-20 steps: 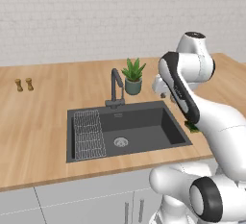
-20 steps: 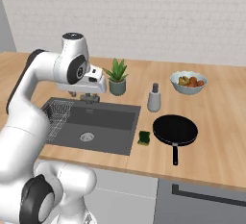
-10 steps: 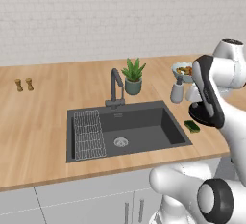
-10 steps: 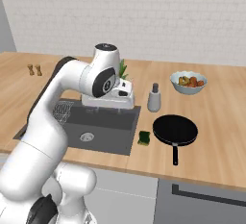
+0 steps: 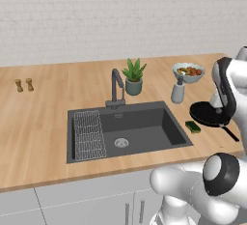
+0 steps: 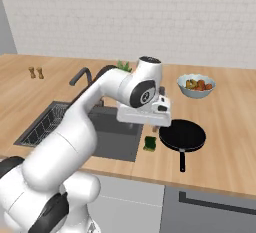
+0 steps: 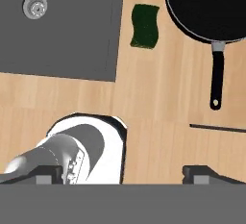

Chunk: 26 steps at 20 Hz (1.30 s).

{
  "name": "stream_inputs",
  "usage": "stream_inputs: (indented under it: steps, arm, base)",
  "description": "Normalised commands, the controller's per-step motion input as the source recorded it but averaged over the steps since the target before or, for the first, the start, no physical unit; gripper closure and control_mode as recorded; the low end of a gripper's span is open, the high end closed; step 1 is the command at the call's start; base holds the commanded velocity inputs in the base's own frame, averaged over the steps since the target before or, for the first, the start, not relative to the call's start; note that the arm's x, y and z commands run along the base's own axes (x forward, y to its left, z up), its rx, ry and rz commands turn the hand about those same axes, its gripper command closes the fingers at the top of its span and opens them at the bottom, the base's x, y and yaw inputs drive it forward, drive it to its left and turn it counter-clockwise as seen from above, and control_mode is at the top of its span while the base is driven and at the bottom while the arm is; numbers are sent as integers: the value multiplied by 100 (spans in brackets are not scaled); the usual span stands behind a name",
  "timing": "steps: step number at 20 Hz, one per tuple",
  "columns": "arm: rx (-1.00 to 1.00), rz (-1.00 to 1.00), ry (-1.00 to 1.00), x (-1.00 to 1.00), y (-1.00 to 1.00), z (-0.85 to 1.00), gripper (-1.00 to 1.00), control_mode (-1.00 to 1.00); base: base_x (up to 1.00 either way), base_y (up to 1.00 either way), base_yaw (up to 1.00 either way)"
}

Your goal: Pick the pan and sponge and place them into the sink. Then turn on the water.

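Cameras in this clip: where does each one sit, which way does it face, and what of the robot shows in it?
Left base view: behind-left of the arm, looking down over the sink, faucet and plant; arm at right.
Right base view: behind-right; arm across centre, just left of the pan.
Hand view: on the hand, looking down at the counter; open gripper at bottom.
All three share the pan and sponge.

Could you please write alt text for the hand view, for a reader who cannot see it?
Looking straight down on a light wooden counter: a round black frying pan with its short handle pointing down the picture lies at upper right, a small green-topped sponge beside it. The dark grey sink basin with its round steel drain lies at upper left, and the open gripper holds nothing.
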Motion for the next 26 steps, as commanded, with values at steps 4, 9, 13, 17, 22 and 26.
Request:
stream_inputs:
  steps: [4,9,13,17,22,26]
  arm:
    - [6,-4,5,3,-68,-34,-100,-100]
    - [1,0,0,15,-59,-43,-100,-100]
    - [0,0,0,20,-46,-44,-100,-100]
    - [0,0,0,18,-40,-42,-100,-100]
    - [0,0,1,21,-27,-30,-100,-100]
    - [0,0,1,23,-10,-17,-100,-100]
  base:
    - [0,0,0]
    - [0,0,0]
    - [0,0,0]
    - [0,0,0]
    - [0,0,0]
    - [0,0,0]
